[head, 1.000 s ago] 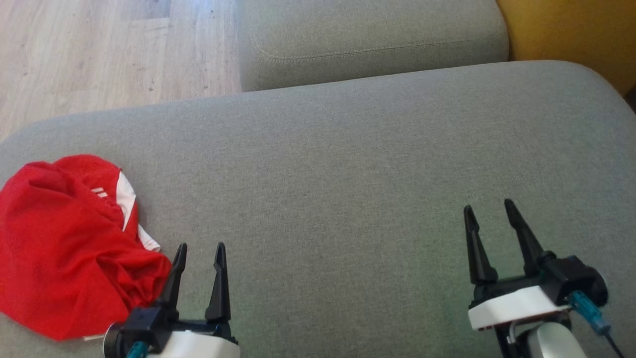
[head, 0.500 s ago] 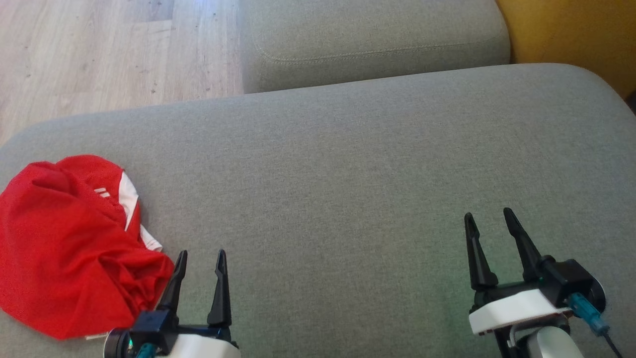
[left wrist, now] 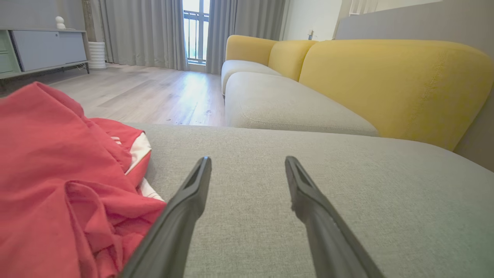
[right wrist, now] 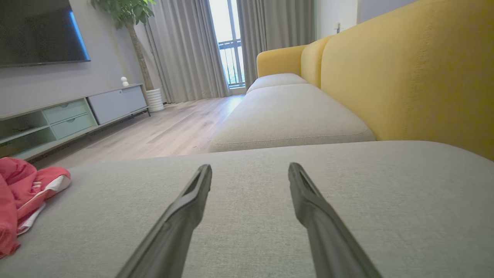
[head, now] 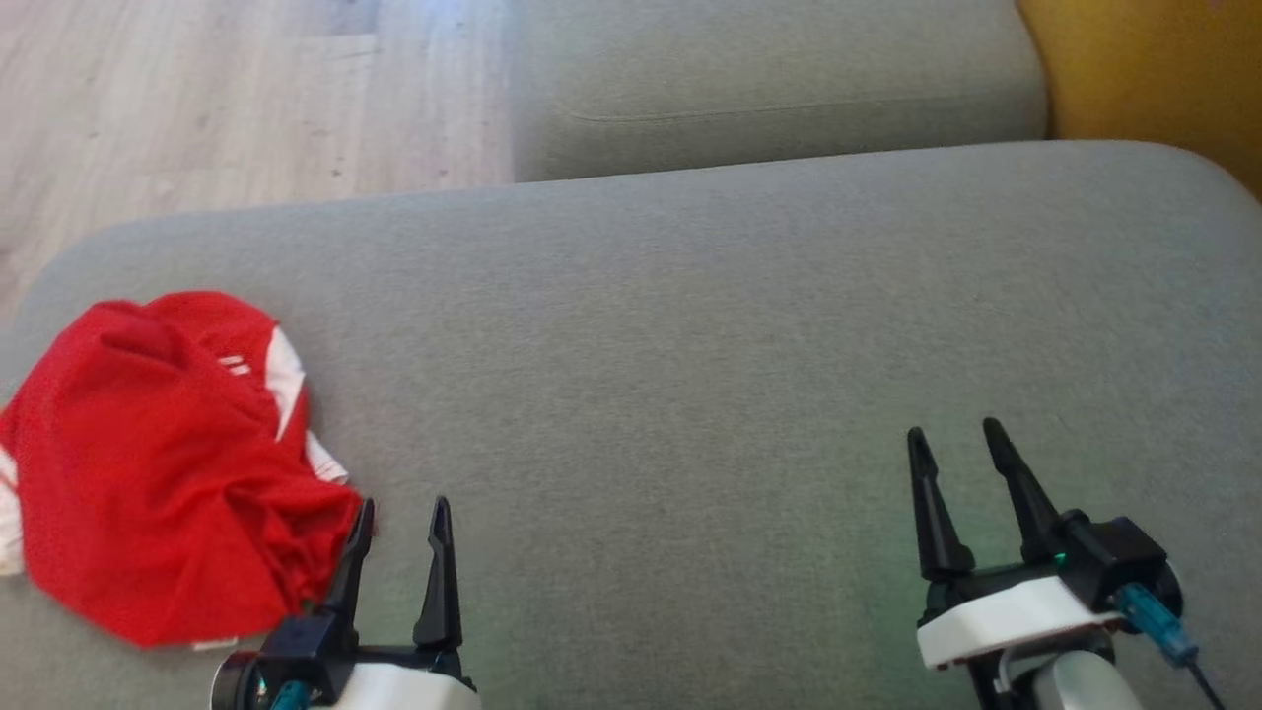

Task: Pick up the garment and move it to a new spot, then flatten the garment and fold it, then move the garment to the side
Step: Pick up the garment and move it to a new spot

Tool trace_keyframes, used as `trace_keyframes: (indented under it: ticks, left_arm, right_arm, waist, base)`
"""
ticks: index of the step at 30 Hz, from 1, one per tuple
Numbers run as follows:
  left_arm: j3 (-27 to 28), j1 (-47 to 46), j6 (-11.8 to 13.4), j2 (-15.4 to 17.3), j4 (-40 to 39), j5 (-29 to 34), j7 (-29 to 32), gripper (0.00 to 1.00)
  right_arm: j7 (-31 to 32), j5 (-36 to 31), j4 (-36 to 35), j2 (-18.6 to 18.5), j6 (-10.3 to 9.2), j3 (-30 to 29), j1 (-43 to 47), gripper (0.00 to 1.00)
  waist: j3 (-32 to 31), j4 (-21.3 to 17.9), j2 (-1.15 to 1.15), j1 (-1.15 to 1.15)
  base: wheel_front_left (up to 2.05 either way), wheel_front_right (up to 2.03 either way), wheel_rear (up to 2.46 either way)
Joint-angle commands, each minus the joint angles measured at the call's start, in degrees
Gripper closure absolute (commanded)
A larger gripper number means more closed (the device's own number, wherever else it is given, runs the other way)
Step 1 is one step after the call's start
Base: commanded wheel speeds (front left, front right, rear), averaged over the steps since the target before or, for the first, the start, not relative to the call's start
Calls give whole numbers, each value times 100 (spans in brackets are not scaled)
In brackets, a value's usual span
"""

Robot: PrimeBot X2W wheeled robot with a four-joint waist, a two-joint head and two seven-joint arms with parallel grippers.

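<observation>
Red jersey [head: 158, 463] lies crumpled at the near left of the grey sofa cushion [head: 690, 325], its edge just beside the left gripper [head: 402, 505], whose fingers stand spread and empty. Right gripper [head: 952, 430], likewise spread, hovers well apart. Light, limp mesh, I judge; pinch a raised fold at its near edge. Beyond: second cushion [head: 769, 89], wood floor [head: 197, 99].

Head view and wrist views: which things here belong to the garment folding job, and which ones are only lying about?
Belong to the job: red garment, crumpled; grey cushion under it; left gripper and right gripper, both open.

Just lying about: farther cushion; yellow sofa back; wooden floor; cabinet; curtains.
</observation>
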Motion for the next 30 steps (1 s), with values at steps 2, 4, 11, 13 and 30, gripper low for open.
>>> trace_keyframes:
  ticks: [2,4,11,13,30]
  left_arm:
    - [192,-238,41,-10,-109,10,-55,0]
    - [216,-229,58,-10,-93,27,-55,0]
    - [422,-151,153,-10,-86,73,-55,0]
    - [515,-116,191,-10,-90,43,-55,0]
    - [711,47,114,-10,-215,115,-55,0]
  right_arm:
    - [-62,86,-199,-49,44,236,-89,0]
    - [-62,125,-234,-49,44,278,-75,0]
    - [-62,220,-206,-49,44,458,-3,0]
    - [-62,277,-239,-49,44,525,-3,0]
    - [-62,480,-203,-49,44,829,75,0]
  waist:
    - [-38,238,0,0]
    - [-60,387,0,0]
    - [-181,964,0,0]
    - [-212,1106,0,0]
    - [-407,1897,0,0]
  base:
    - [0,0,0]
    - [0,0,0]
    - [0,0,0]
    - [0,0,0]
    - [0,0,0]
